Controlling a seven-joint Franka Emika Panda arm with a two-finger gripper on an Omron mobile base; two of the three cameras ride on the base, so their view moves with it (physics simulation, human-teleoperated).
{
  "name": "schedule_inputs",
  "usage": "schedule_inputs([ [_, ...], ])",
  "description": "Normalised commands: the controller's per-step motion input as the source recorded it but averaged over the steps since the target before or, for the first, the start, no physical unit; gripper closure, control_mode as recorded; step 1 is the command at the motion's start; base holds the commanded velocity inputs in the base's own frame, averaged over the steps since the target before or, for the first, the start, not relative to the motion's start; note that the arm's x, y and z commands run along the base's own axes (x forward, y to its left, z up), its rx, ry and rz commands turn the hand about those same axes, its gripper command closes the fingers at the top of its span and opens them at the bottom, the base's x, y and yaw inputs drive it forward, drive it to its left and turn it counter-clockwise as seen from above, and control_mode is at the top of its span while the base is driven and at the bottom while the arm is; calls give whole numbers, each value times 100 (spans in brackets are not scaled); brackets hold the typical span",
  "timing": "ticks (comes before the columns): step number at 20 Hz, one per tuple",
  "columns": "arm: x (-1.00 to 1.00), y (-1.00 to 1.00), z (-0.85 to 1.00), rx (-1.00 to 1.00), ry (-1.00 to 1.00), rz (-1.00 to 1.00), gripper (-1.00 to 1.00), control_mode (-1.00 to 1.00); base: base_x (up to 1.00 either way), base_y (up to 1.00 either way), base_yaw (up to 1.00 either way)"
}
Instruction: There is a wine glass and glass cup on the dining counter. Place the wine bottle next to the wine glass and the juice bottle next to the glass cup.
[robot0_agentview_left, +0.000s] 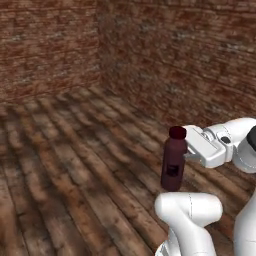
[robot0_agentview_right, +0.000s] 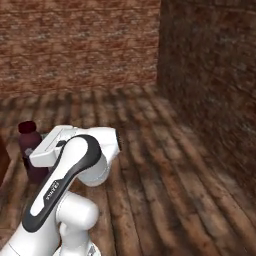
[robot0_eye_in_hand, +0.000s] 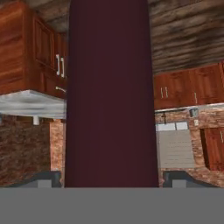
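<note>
- Above the brown plank floor (robot0_agentview_left: 75, 165), the short stout dark maroon juice bottle (robot0_agentview_left: 174, 159) with its wide dark red cap is hanging upright in the air.
- The two dark fingers (robot0_eye_in_hand: 43, 178) are pinching its body from both sides.
- Brick walls (robot0_agentview_left: 165, 50) are standing behind.

The white arm is folded, its elbow low in front and the forearm reaching sideways at mid height. The hand lies level. The gripper (robot0_eye_in_hand: 111, 177) is closed around the juice bottle (robot0_agentview_left: 173, 160), one fingertip (robot0_eye_in_hand: 43, 178) on each side, holding it upright.
</note>
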Motion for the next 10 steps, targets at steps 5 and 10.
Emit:
schedule_inputs([
  [5, 0, 0, 0, 0, 0, 0, 100, 100, 61, 0, 68],
  [10, 0, 0, 0, 0, 0, 0, 100, 100, 89, -8, 58],
])
